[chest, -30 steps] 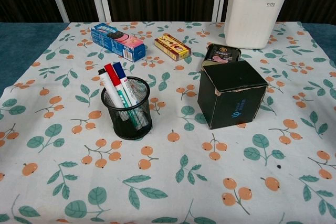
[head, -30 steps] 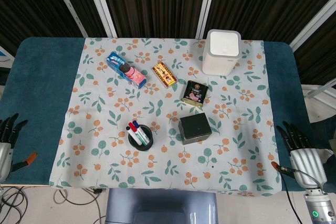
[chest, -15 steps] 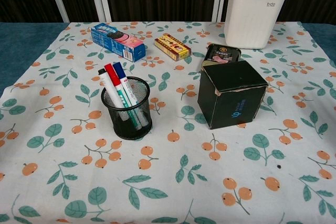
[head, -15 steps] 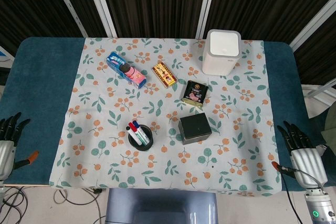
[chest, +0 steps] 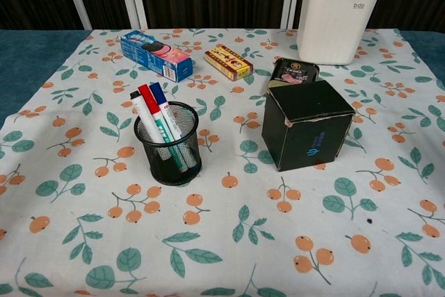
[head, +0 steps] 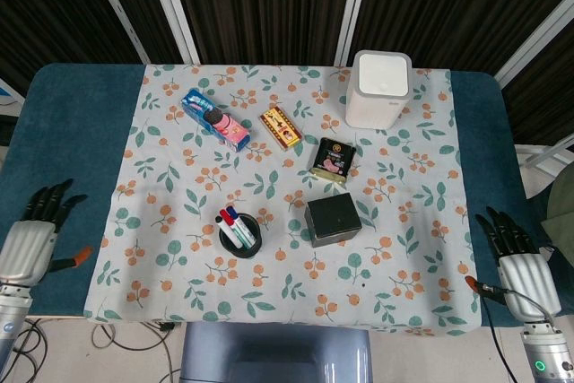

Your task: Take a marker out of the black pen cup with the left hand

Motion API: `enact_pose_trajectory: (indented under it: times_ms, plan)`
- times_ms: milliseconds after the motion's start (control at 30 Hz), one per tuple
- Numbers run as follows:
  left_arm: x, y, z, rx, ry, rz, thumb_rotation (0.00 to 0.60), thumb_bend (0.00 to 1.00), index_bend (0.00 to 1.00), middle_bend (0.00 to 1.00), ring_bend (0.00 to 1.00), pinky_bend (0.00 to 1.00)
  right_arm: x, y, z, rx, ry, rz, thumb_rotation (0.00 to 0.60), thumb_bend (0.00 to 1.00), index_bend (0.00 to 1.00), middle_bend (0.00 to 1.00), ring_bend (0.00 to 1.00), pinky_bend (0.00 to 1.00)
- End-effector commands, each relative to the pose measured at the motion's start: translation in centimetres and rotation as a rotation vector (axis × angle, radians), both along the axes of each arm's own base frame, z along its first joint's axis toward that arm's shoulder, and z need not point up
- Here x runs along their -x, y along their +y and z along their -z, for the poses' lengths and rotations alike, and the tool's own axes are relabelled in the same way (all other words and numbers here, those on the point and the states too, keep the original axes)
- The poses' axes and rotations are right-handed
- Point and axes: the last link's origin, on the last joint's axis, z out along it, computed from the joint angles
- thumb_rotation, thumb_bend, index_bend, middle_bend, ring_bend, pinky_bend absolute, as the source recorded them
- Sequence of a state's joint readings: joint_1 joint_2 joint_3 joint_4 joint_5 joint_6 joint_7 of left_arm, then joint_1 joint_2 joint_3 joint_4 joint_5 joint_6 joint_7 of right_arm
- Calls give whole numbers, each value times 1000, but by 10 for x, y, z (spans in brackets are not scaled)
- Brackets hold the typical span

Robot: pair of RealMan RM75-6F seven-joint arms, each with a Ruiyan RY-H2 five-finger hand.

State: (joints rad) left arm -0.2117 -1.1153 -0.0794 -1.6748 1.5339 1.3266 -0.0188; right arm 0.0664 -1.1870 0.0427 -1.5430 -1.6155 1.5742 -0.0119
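The black mesh pen cup (head: pixel 240 238) (chest: pixel 170 147) stands on the floral cloth, front and left of centre. Three markers (head: pixel 231 223) (chest: pixel 154 112) lean in it, capped black, red and blue. My left hand (head: pixel 34 235) hovers over the blue table at the far left front, fingers apart and holding nothing, well left of the cup. At the far right front, my right hand (head: pixel 515 257) is likewise open and empty. Neither hand shows in the chest view.
A black box (head: pixel 332 219) (chest: pixel 306 132) stands right of the cup. Behind it lie a dark tin (head: pixel 333 159), a small red-yellow box (head: pixel 280 126), a blue cookie box (head: pixel 214 119) and a white bin (head: pixel 379 89).
My left hand has moved to the right, toward the cloth. The right hand has barely shifted. Cup and markers are unmoved.
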Motion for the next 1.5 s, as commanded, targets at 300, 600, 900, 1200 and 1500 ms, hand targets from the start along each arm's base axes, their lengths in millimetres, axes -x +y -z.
enact_pose_trajectory:
  times_ms: [300, 600, 900, 1200, 1500]
  plan:
    - [-76, 41, 62, 269, -32, 40, 600, 191, 223, 0, 0, 0, -1, 0, -1, 28, 12, -18, 600, 130, 82, 0, 0, 169]
    - [-100, 62, 102, 333, -98, 18, 600, 191, 278, 0, 0, 0, -1, 0, -1, 29, 7, -19, 600, 129, 82, 0, 0, 169]
    - [-113, 68, 117, 406, -151, 19, 600, 225, 331, 0, 0, 0, 0, -1, -1, 27, 7, -16, 600, 130, 82, 0, 0, 169]
    - [-116, 72, 120, 403, -174, 18, 600, 265, 380, 0, 0, 0, 0, -1, -1, 21, 3, -7, 600, 129, 82, 0, 0, 169]
    - [-127, 74, 123, 438, -233, 24, 600, 284, 396, 0, 0, 0, 0, -1, -1, 20, 4, 0, 600, 130, 82, 0, 0, 168]
